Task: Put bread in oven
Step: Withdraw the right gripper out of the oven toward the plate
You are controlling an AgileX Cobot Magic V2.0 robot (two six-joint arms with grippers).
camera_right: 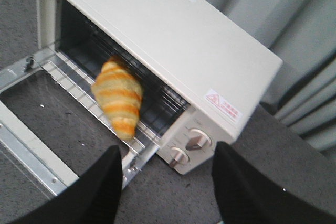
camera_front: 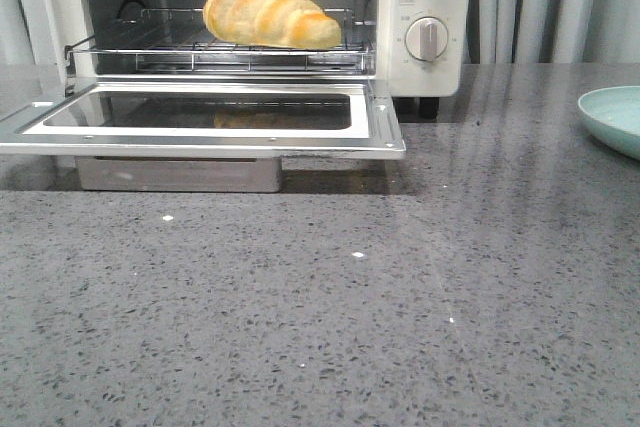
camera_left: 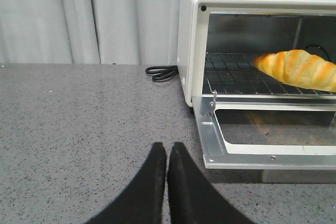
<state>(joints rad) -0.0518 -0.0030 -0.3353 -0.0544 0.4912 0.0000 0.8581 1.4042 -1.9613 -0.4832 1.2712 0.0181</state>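
Golden-brown bread [camera_front: 270, 13] is sitting on the wire rack [camera_front: 200, 47] inside the oven [camera_front: 425, 17], toward the right half of the rack, near the front edge. Door [camera_front: 200, 122] is dropped flat and open. My read: placement's done, what's left is backing out and maybe closing the door.

Right gripper [camera_right: 165, 182] hangs above and in front of the oven, jaws wide apart, nothing in them. Left gripper [camera_left: 167, 153] is low over the counter [camera_front: 400, 327], left of the oven, fingers pressed together, empty.

If I close up: lift the right arm straight clear first, don't sweep across the door lip. Push the door from below its front edge, slowly, so the rack doesn't jolt and roll the bread.

Front view shows a pale green dish [camera_front: 615, 117] at far right and neither gripper. Left wrist view alone shows a black cord [camera_left: 161, 72] coiled beside the oven. Right wrist view alone shows the oven top and a warning sticker [camera_right: 223, 104].
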